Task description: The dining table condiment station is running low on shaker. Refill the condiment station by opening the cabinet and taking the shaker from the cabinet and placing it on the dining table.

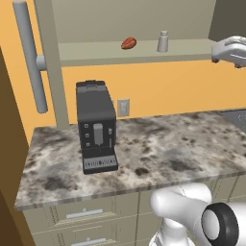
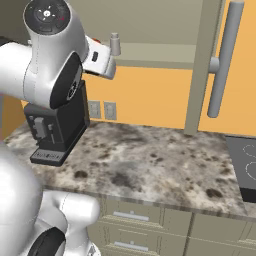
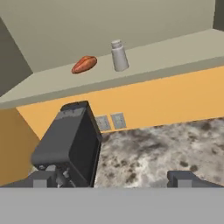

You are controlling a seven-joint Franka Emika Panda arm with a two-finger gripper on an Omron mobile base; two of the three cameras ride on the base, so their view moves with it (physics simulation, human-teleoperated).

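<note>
The cabinet [image 1: 96, 52] stands open, its bottom shelf [image 3: 175, 54] bare on the right. The shaker [image 1: 163, 42], a small grey cylinder with a paler cap, stands upright on that shelf [image 2: 115, 44]. In the hand view the shaker [image 3: 118, 56] sits ahead in the upper middle. My gripper [image 3: 113, 178] is open, its fingertips [image 3: 43, 179] far apart with nothing between them. In the left base view the white hand [image 1: 233, 50] hangs at shelf height, right of the shaker and apart from it. The dining table is out of view.
A reddish-brown oval lump [image 1: 129, 43] lies on the shelf left of the shaker. A black coffee machine [image 1: 96, 127] stands on the marbled counter [image 1: 182, 149] below. Open cabinet doors with long bar handles [image 1: 29, 57] [image 2: 225, 60] flank the opening. A stovetop [image 2: 245, 170] lies at the right.
</note>
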